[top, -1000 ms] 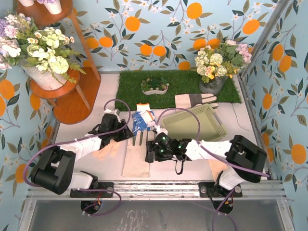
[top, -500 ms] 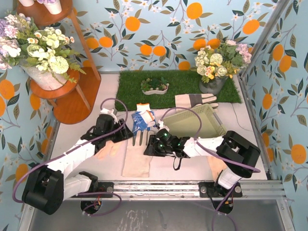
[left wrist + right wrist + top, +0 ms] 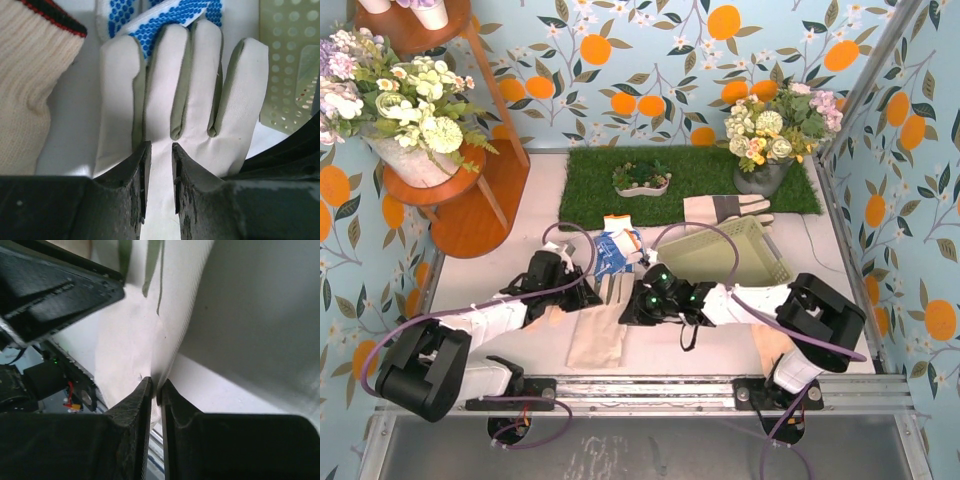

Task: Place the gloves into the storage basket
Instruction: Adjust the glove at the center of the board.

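Lying flat on the white table [image 3: 670,350], 1 peach-tan glove [image 3: 598,335] is seen between the 2 arms, its 4 fingers pointing toward the blue-and-white glove [image 3: 613,250]. The left gripper [image 3: 160,147] is set low over the palm, just below the finger roots. Its jaws are drawn nearly together, with no glove cloth caught between them yet. The right gripper [image 3: 156,385] is pressed to the glove's right edge, where a raised fold of cloth is pinched between its closed jaws. The storage basket [image 3: 750,262] is seen just right of the glove's fingertips and behind the right arm. No glove is seen inside it.

The blue-and-white glove is overlapped by the held glove's fingertips in the left wrist view. A cream ribbed cuff [image 3: 35,75], trimmed in red and black, is noted just left of the held glove. The grey-and-cream work glove [image 3: 720,208] is laid on the green turf mat [image 3: 590,185], beyond the basket.
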`<state>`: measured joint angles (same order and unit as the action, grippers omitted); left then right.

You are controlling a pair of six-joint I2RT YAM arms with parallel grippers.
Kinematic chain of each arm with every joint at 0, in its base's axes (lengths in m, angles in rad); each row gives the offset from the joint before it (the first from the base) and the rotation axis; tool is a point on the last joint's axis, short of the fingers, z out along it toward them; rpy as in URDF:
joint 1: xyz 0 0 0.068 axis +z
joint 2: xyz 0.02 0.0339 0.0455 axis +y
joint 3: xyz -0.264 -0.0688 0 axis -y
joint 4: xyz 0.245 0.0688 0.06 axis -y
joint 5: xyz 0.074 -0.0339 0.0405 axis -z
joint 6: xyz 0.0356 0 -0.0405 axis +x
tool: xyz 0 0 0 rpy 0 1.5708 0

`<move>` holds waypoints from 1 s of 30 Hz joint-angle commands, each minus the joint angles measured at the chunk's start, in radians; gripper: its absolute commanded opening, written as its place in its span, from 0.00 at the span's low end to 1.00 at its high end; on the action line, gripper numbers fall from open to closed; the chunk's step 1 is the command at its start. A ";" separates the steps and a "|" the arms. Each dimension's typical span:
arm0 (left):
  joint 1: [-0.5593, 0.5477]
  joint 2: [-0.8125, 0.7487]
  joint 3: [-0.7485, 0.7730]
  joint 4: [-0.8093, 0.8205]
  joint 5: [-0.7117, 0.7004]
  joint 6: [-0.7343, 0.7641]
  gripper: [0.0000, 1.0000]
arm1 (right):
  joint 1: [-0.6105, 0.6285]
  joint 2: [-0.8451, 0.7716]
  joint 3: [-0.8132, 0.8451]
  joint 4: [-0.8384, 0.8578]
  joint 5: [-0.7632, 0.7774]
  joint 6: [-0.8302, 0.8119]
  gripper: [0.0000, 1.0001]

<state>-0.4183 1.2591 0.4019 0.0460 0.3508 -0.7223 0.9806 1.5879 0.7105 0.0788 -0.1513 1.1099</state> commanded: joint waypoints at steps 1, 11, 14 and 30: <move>-0.002 -0.039 0.040 0.074 0.042 0.064 0.29 | -0.003 -0.042 0.077 -0.016 -0.005 0.027 0.06; -0.015 -0.366 0.170 -0.286 -0.043 0.083 0.50 | -0.011 -0.025 0.136 -0.095 0.073 0.182 0.00; -0.055 -0.402 0.181 -0.335 -0.016 0.059 0.53 | -0.013 -0.027 0.156 -0.135 0.102 0.225 0.00; -0.207 -0.289 0.175 -0.306 -0.108 0.043 0.61 | -0.051 0.021 0.219 -0.058 0.090 0.307 0.00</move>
<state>-0.6205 0.9577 0.5713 -0.3092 0.2581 -0.6720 0.9409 1.5986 0.8776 -0.0494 -0.0719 1.3960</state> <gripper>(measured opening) 0.607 0.024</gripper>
